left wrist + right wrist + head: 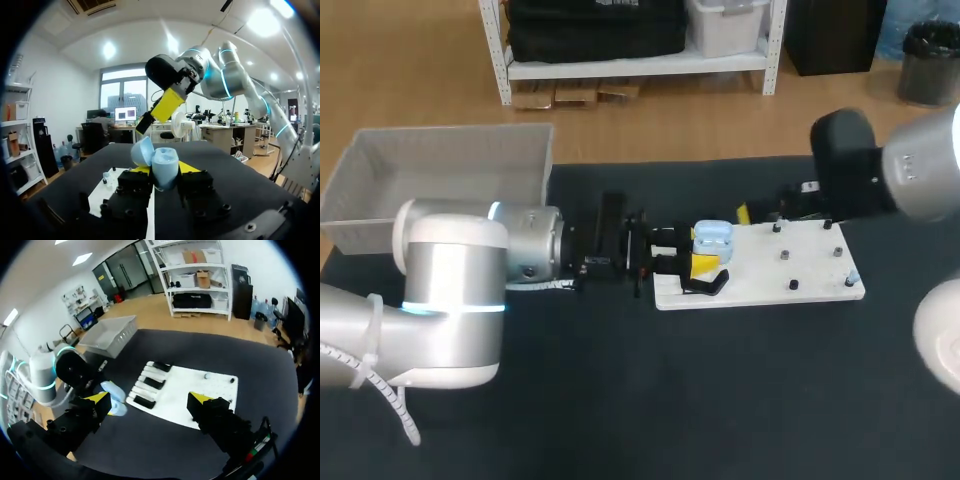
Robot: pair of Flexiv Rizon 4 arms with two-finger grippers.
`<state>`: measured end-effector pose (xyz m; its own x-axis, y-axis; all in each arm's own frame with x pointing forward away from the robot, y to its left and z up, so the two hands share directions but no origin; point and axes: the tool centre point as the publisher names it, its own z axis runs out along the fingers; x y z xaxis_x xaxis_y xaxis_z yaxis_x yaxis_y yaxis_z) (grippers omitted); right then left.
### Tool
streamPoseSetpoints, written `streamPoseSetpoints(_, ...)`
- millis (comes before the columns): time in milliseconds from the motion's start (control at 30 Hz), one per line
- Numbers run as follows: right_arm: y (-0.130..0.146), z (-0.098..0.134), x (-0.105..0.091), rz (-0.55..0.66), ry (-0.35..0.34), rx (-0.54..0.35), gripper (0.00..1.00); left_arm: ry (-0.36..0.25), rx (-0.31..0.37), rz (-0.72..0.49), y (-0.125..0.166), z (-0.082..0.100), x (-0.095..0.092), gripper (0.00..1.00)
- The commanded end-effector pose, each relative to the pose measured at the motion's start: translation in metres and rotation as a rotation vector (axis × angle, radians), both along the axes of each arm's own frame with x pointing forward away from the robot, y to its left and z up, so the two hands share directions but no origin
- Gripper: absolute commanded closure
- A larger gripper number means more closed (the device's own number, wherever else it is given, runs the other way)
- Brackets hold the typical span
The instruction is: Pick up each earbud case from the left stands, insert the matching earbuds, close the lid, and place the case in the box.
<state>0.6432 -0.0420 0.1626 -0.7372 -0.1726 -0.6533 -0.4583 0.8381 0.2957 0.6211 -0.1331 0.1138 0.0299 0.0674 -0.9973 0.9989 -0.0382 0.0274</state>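
Observation:
A light blue earbud case (712, 236) with its lid raised sits over the left end of the white board (770, 272). My left gripper (698, 254) is shut on it from both sides. In the left wrist view the case (164, 169) stands upright between the yellow tips of my left gripper (165, 175), with its lid (142, 151) tipped back. My right gripper (752, 213) hovers just behind the board, and its yellow finger (167, 105) hangs above and to the right of the case. From the right wrist, the right gripper (149, 401) is open and holds nothing, with the case (113, 398) beside one fingertip.
A grey box (445, 170) stands at the table's back left. The board (200, 400) carries black stands (150, 382) at its left end. Several small pegs (785, 256) and small pieces (206, 375) are on its right part. The dark mat in front is bare.

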Motion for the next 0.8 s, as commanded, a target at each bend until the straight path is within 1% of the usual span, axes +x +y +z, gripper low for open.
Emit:
streamPoseSetpoints(33, -0.030, 0.011, -0.007, -0.086, -0.020, -0.197, 0.00, 0.011, -0.006, -0.001, 0.000, -0.004, -0.001, 1.00)
streamPoseSetpoints(200, -0.061, -0.003, -0.004, -0.097, 0.003, -0.360, 0.00, 0.018, -0.014, -0.003, 0.000, -0.003, -0.001, 1.00)
streamPoseSetpoints(300, -0.078, -0.017, -0.002, -0.106, 0.041, -0.451, 0.00, 0.024, -0.026, 0.002, 0.001, -0.003, -0.001, 1.00)
streamPoseSetpoints(433, -0.099, -0.038, -0.001, -0.114, 0.100, -0.551, 0.00, 0.032, -0.048, 0.006, 0.001, -0.002, 0.001, 1.00)
streamPoseSetpoints(500, -0.105, -0.050, -0.002, -0.110, 0.133, -0.588, 0.00, 0.033, -0.049, 0.006, 0.001, -0.002, 0.001, 1.00)
streamPoseSetpoints(600, -0.109, -0.063, -0.004, -0.097, 0.176, -0.619, 0.00, 0.033, -0.049, 0.006, 0.001, -0.002, 0.001, 1.00)
streamPoseSetpoints(767, -0.111, -0.077, -0.006, -0.086, 0.219, -0.632, 0.00, 0.033, -0.049, 0.006, 0.001, -0.002, 0.001, 1.00)
streamPoseSetpoints(800, -0.111, -0.080, -0.007, -0.084, 0.225, -0.636, 0.05, 0.033, -0.049, 0.006, 0.001, -0.002, 0.001, 1.00)
